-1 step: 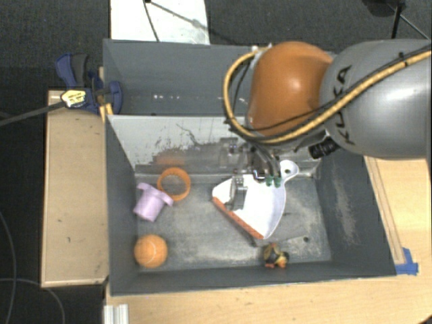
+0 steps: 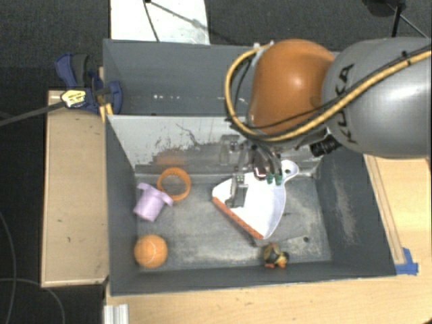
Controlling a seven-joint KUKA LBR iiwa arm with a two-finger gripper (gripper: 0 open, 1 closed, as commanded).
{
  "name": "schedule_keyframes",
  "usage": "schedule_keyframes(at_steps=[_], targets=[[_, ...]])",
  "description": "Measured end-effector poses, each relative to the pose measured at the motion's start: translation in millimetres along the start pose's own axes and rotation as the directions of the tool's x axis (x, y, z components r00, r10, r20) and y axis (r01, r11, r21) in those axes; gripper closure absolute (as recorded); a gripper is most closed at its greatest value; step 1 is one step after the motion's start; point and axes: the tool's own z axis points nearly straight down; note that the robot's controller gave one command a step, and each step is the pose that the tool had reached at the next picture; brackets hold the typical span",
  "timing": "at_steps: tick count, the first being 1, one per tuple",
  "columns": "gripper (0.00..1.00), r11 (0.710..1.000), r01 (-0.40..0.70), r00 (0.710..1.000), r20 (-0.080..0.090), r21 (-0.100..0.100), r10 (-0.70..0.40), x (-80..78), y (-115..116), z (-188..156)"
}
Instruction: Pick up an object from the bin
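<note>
1. The bin (image 2: pixel 202 238) is the biggest thing I'm working in. Its grey metal floor is scuffed and bare across the middle. I'd expect hard things to slide on it rather than stay put.
2. The arm (image 2: pixel 378 93) comes in from the right, and its orange cover hangs over the far middle of the bin. The fingers (image 2: pixel 237 192) are down at the floor and look spread apart, not clenched. I judge this to be the reach-and-set step, with the grasp not yet made.
3. The white scoop (image 2: pixel 264 211) with an orange edge lies right of centre, directly under the fingers. Its far end sits between them. For the next move I'd want them to close squarely across that thin shell and then lift straight up. I think a skewed pinch could flip it or push it away.
4. There's plenty of room on the left. An orange ring (image 2: pixel 174 183) and a lilac cup (image 2: pixel 150 202) lie close together, well apart from the scoop. An orange ball (image 2: pixel 150 251) sits in the near left corner.
5. A small dark toy (image 2: pixel 273 256) rests against the near wall, just beside the scoop's near tip. I'd keep clear of it.
</note>
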Motion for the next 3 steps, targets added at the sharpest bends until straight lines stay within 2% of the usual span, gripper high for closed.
schedule_keyframes(at_steps=[1,2,3], targets=[[0.00,0.996,0.087,0.996,0.005,0.000,-0.087,-7.5,24.3,48.6],[0.00,0.992,0.129,0.992,0.002,-0.002,-0.129,-19.7,70.1,53.1],[0.00,0.978,0.208,0.978,0.000,0.000,-0.208,-26.5,59.0,76.8]])
